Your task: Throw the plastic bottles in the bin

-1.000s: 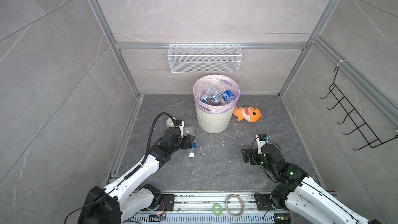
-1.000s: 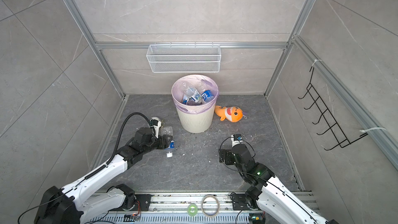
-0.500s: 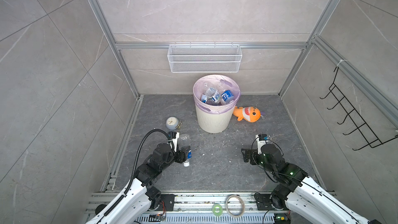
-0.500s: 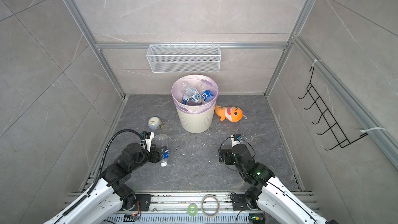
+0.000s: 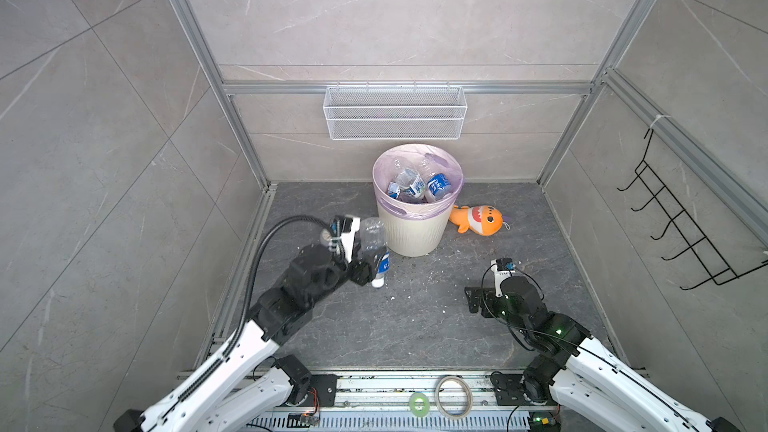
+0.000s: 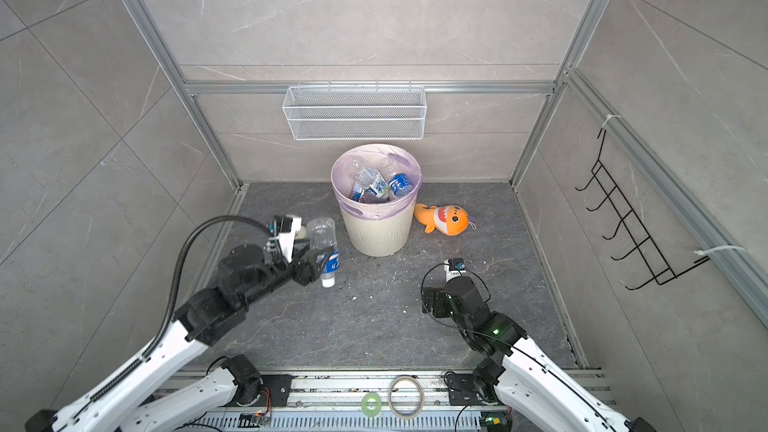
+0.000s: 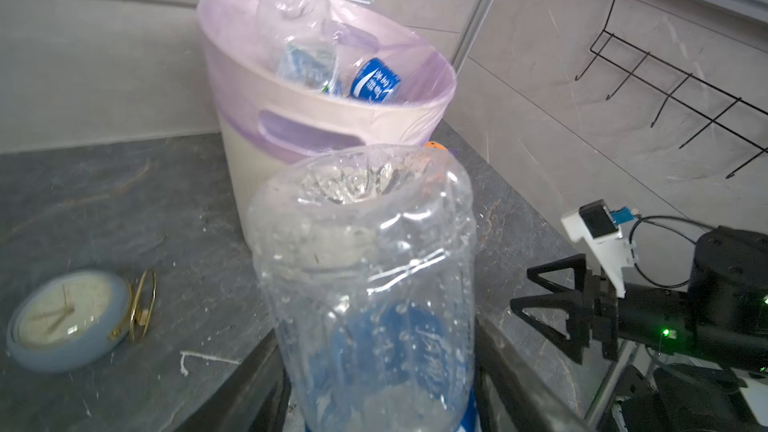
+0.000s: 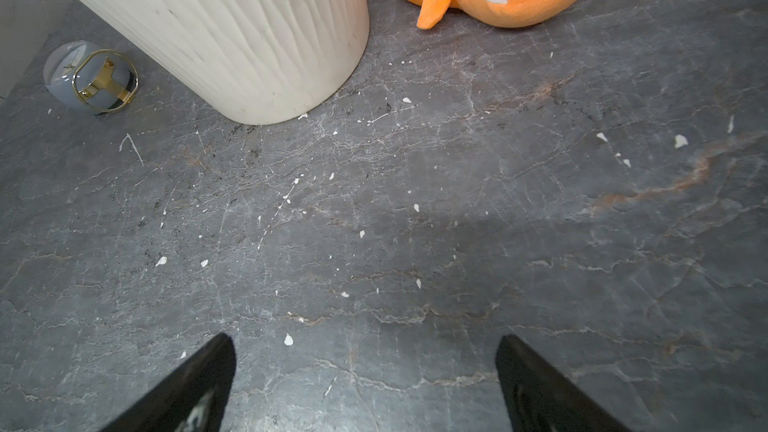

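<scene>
Bottle (image 5: 375, 249) clamped in left gripper (image 5: 369, 268) beside bin (image 5: 415, 234) wall; right gripper (image 8: 365, 380) spread, empty

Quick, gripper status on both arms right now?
Left gripper: closed on a clear plastic bottle, cap down, beside the bin.
Right gripper: jaws wide open, holding nothing.

clock (image 7: 66, 320) on floor | plush shark (image 5: 478, 220) | wire basket (image 5: 395, 112) on wall
</scene>
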`<action>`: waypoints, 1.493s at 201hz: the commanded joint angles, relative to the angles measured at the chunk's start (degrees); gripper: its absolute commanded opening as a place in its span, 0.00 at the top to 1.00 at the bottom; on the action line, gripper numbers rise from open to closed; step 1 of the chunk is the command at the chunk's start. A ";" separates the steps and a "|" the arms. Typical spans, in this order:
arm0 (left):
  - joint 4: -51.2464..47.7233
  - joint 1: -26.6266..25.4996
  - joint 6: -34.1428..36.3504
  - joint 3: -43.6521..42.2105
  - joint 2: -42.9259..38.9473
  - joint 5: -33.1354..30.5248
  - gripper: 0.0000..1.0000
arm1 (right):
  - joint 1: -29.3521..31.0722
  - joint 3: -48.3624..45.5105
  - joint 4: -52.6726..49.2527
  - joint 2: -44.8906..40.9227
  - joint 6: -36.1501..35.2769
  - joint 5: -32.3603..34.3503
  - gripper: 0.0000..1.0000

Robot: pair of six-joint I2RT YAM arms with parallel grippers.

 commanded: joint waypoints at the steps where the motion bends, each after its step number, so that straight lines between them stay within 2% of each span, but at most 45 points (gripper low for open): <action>1: 3.75 0.95 6.50 19.50 16.08 2.82 0.33 | 0.33 0.04 0.55 -0.36 0.56 -0.25 0.00; 23: 0.09 5.92 4.57 41.52 33.17 8.13 0.31 | 0.33 0.22 0.61 0.19 0.54 -0.41 0.00; 31: -2.14 7.64 3.12 48.91 38.69 9.97 0.21 | 0.33 0.30 0.52 0.48 0.47 -0.45 0.00; 40: -6.38 9.28 1.73 57.27 44.29 11.95 0.01 | 0.33 0.39 0.49 0.60 0.59 -0.36 0.00; 49: -9.98 9.95 1.38 63.27 48.20 12.35 0.00 | 0.31 0.43 0.39 0.40 0.67 -0.21 0.00; 57: -10.92 10.04 1.62 64.62 49.14 12.15 0.00 | 0.31 0.30 0.28 0.20 0.66 -0.08 0.00; 94: 0.49 9.97 1.67 50.52 39.06 10.16 0.00 | 0.33 -0.05 0.37 -0.58 0.75 0.12 0.00; 127: 2.03 9.88 1.56 41.01 31.35 9.96 0.00 | 0.32 0.06 0.58 -0.36 0.70 0.01 0.00; 185: 3.02 10.48 3.10 19.66 16.74 3.95 0.00 | 0.33 0.29 0.36 -0.03 0.85 0.76 0.00; 208: 3.51 11.94 1.68 11.34 10.79 2.88 0.00 | 0.33 0.80 0.21 0.93 0.76 1.22 0.00; 246: 2.34 15.23 -1.85 0.09 2.06 2.16 0.00 | 0.31 3.62 1.04 5.82 -0.32 2.25 0.00; 300: 0.28 20.12 -7.89 -10.67 -4.30 -0.47 0.00 | 0.29 13.14 1.42 15.61 -2.49 7.47 0.00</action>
